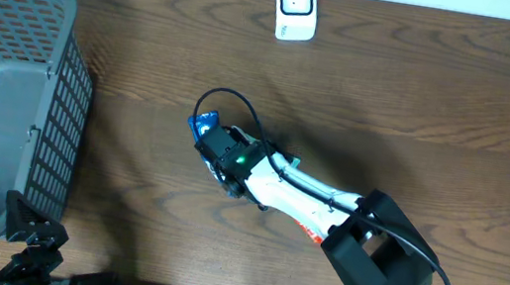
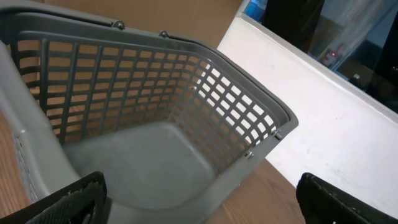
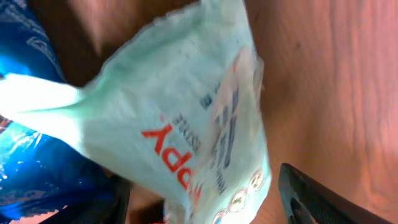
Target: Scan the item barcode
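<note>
White right arm (image 1: pixel 308 195) with black joint housings, looping black cable (image 1: pixel 226 92), perhaps a small green light (image 1: pixel 242 158).

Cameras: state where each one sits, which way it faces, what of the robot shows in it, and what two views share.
Overhead: above the table, looking straight down; shows the right arm, left gripper, basket and scanner.
Left wrist: on the left arm, looking into the basket; left fingers at the bottom corners.
Right wrist: on the right arm, close over a pale packet and a blue packet; right fingers at the bottom edge.
Shared: overhead and left wrist both show the basket.
</note>
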